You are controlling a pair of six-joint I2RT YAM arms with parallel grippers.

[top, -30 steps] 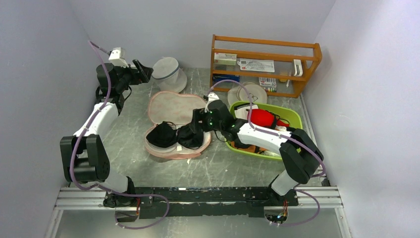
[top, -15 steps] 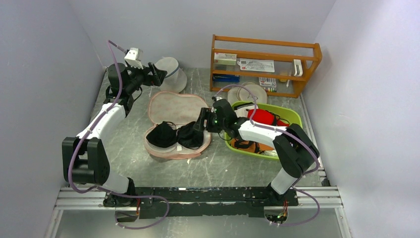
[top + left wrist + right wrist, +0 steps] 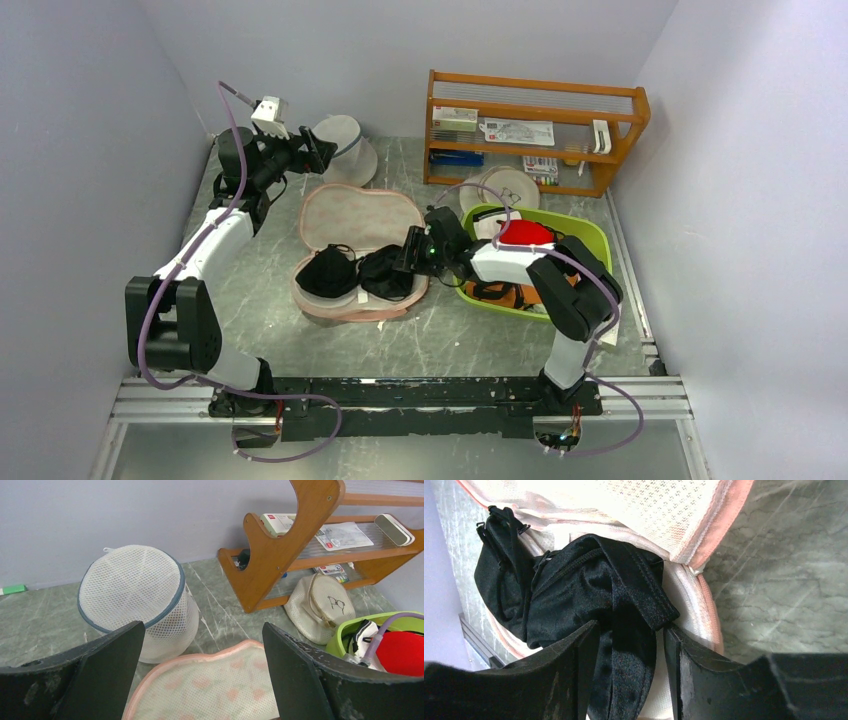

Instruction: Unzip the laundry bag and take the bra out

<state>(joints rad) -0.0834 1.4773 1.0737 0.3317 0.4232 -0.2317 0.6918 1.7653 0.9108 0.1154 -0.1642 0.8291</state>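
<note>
You've got the laundry bag (image 3: 352, 215) lying unzipped, top flap folded back, black bra (image 3: 352, 272) in its near half. Your right gripper (image 3: 403, 262) sits at the bra's right cup. Left gripper (image 3: 320, 152) hovers beside the white mesh bag (image 3: 347, 142).

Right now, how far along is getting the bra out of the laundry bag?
Done: the laundry bag lies unzipped, its top flap folded back. In hand: the right gripper has its fingers either side of a fold of the black bra; whether it has clamped is unclear. Left to do: the black bra lies in the bag and must be lifted clear. The left gripper is open, holding nothing.
</note>
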